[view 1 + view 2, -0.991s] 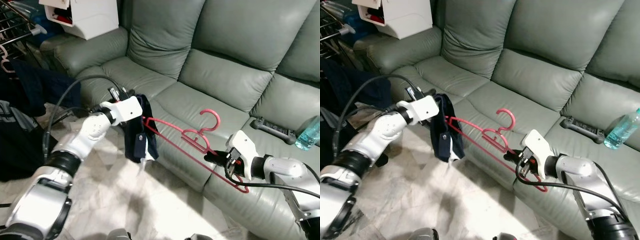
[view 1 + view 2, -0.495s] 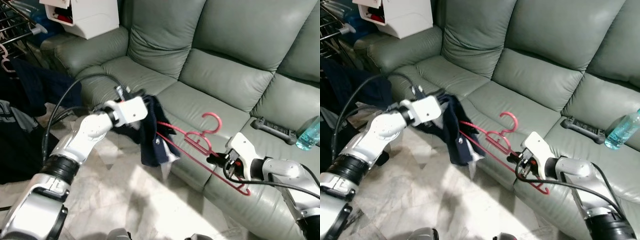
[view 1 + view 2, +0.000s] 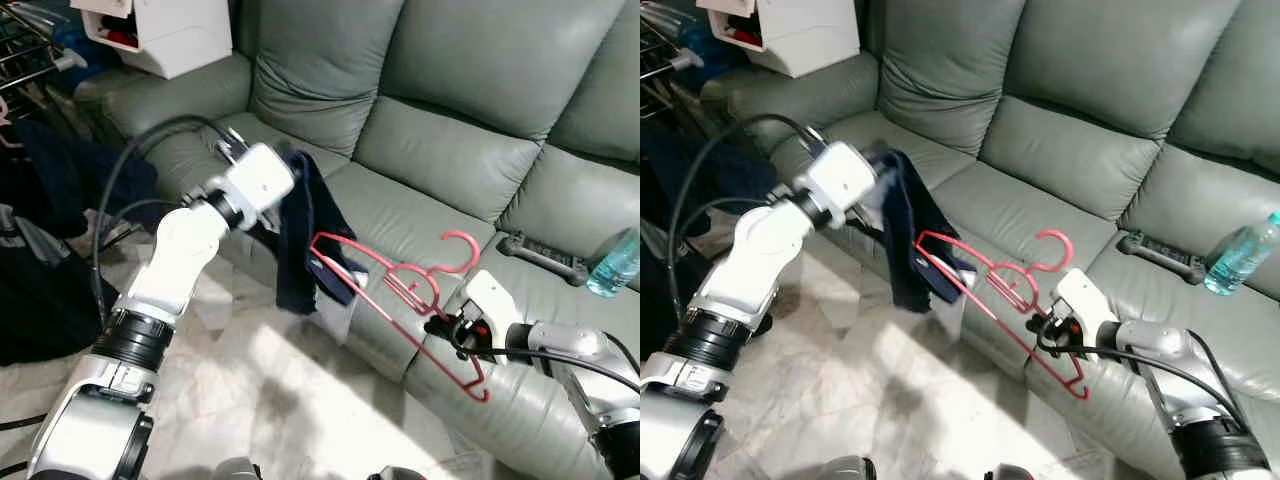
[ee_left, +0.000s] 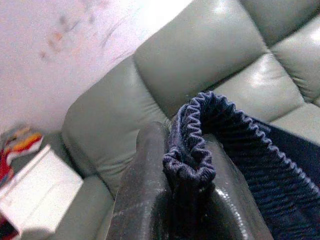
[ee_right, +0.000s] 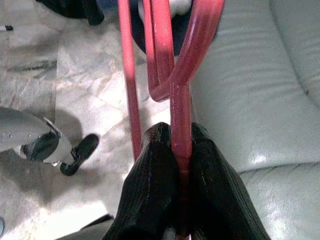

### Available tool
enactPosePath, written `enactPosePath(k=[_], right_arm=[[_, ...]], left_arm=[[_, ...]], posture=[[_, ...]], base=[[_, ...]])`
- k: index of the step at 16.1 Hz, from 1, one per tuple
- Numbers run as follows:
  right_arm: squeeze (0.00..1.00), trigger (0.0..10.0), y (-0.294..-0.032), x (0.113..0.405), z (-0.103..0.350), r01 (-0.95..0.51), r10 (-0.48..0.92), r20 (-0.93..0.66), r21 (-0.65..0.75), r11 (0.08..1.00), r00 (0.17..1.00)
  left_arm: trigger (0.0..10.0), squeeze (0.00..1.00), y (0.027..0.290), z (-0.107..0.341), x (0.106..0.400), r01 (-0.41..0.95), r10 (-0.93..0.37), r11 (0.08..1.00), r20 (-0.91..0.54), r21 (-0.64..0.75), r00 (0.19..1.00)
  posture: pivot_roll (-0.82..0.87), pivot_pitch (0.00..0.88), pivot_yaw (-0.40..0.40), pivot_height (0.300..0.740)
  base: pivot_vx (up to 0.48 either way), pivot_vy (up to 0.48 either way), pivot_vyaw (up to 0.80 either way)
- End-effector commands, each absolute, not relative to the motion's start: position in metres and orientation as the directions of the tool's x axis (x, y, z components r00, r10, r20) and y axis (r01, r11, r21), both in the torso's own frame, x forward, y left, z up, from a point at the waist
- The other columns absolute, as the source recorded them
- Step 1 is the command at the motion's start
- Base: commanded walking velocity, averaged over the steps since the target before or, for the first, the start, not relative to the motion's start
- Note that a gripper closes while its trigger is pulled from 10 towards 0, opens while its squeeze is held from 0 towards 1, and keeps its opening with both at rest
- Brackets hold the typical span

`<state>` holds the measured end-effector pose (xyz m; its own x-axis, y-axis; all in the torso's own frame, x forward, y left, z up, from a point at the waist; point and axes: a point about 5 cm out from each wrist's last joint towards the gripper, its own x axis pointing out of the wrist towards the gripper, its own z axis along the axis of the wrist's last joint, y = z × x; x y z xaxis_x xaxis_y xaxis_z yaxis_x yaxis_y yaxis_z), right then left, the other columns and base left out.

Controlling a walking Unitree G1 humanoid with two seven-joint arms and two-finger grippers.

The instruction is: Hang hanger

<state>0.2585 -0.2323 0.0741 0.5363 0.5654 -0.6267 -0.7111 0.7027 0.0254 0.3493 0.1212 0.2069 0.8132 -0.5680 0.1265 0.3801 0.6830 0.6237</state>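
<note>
Grey sofa (image 3: 470, 160) backdrop: right gripper (image 3: 452, 327) pinches the red hanger (image 3: 400, 290) on its upper bar below the hook, long axis running up-left toward the left gripper (image 3: 285, 190), clamped on the navy garment (image 3: 305, 240) hanging behind the hanger's far end.

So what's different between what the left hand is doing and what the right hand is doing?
The left hand pinches the ribbed edge of a dark blue garment, soft cloth hanging limp; the right hand clamps a bar of the red hanger, which is rigid. The left hand is raised over the sofa's seat edge; the right sits lower, by the front of the seat. Both are shut on their load, and the garment hangs behind the hanger's far end.
</note>
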Motion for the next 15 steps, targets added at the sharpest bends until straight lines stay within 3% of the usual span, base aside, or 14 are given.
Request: enactPosePath(k=[1,6,9,15], right_arm=[[0.0,10.0,-0.238,0.25,0.06,-0.697,0.522,-0.693,0.039,0.716,0.497],[0.0,10.0,-0.241,0.241,0.052,-0.73,0.511,-0.739,0.039,0.683,0.438],[0.0,10.0,-0.245,0.243,0.049,-0.704,0.482,-0.746,0.025,0.709,0.459],[0.0,10.0,-0.255,0.275,0.066,-0.565,0.362,-0.623,-0.157,0.81,0.693]], left_arm=[[10.0,0.0,0.12,0.247,0.35,0.292,-0.543,0.737,0.277,0.61,0.793],[10.0,0.0,0.127,0.252,0.357,0.212,-0.441,0.783,0.281,0.585,0.852],[10.0,0.0,0.122,0.252,0.355,0.224,-0.46,0.77,0.276,0.597,0.844],[10.0,0.0,0.124,0.242,0.354,0.227,-0.439,0.765,0.23,0.603,0.868]], posture=[[-0.09,0.033,0.02,0.74],[-0.09,0.033,0.021,0.74],[-0.09,0.032,0.021,0.74],[-0.09,0.027,0.021,0.74]], base=[[0.0,0.0,0.0],[0.0,0.0,0.0],[0.0,0.0,0.0],[0.0,0.0,0.0]])
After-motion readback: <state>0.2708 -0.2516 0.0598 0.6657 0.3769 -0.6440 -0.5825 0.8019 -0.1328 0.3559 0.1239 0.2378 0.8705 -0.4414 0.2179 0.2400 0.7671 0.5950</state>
